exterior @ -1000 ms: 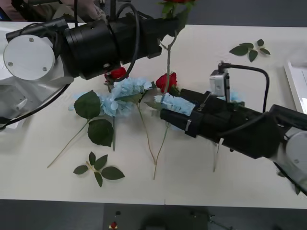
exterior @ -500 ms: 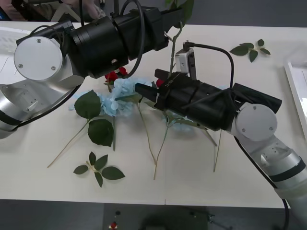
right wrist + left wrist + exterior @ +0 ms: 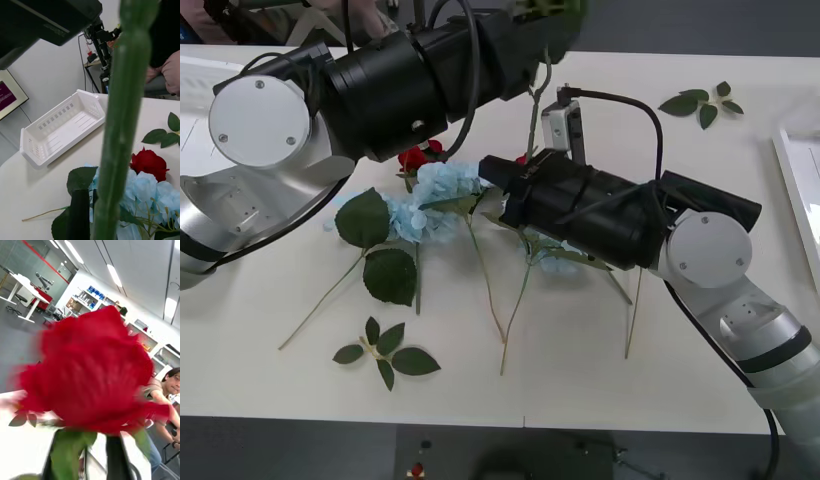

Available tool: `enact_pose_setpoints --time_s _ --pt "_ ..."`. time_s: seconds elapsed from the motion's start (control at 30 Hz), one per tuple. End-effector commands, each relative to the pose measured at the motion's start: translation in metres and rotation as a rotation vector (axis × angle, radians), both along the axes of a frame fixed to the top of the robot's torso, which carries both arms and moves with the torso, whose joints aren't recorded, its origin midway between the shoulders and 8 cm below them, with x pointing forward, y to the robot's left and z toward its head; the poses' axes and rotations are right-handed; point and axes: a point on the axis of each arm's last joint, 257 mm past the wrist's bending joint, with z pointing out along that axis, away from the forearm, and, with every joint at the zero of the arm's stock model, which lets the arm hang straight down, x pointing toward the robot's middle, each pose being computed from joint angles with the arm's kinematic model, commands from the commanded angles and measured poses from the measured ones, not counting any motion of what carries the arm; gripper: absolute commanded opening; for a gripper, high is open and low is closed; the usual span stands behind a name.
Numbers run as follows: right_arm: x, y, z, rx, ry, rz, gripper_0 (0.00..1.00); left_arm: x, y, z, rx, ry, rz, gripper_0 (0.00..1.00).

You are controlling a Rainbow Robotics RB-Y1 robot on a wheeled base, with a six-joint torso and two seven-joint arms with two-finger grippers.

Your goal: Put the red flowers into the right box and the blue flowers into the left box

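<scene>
Evidently your left gripper (image 3: pixel 542 40) was releasing a red rose (image 3: pixel 92 371), jaws opening around its stem (image 3: pixel 532 110); right gripper (image 3: pixel 492 172) reached that stem, jaws closing on it; you needed a clean handover.

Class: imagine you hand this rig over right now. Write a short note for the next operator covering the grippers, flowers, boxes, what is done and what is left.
Left gripper: raised over the table's far side, opening to release one red rose whose stem hangs down.
Right gripper: at that hanging stem, above the flower pile. This looks like a handover to the right arm, but that is not certain.
On the table: two more red roses and the blue flowers.
Left box: empty.
Right box: at the table's right edge, with no flower in the part visible.
Done: nothing boxed.
Left: every flower.
</scene>
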Motion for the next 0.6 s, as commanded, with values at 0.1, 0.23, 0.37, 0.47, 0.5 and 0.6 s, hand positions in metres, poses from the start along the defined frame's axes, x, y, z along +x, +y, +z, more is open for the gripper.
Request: enact_pose_setpoints --time_s 0.1,0.23,0.37,0.47,0.5,0.6 --pt "0.002 -0.003 0.016 -0.029 -0.067 0.007 0.00 0.000 0.004 0.015 -0.046 0.035 -0.008 1.00" --pt "0.005 -0.008 0.017 -0.024 -0.050 0.008 0.00 0.001 0.004 0.016 -0.050 0.035 -0.006 1.00" --pt "0.020 -0.037 0.008 -0.027 0.038 -0.017 0.00 0.007 0.011 0.012 -0.040 0.038 0.014 1.00" --pt "0.035 -0.073 0.002 -0.031 0.115 -0.050 0.00 0.021 0.033 0.002 0.011 0.034 0.062 1.00" --pt "0.041 -0.094 0.002 -0.034 0.157 -0.064 0.00 0.025 0.047 -0.009 0.064 0.035 0.076 1.00" --pt "0.057 -0.153 0.004 -0.023 0.271 -0.114 0.00 0.018 0.085 -0.040 0.203 0.080 0.068 1.00"
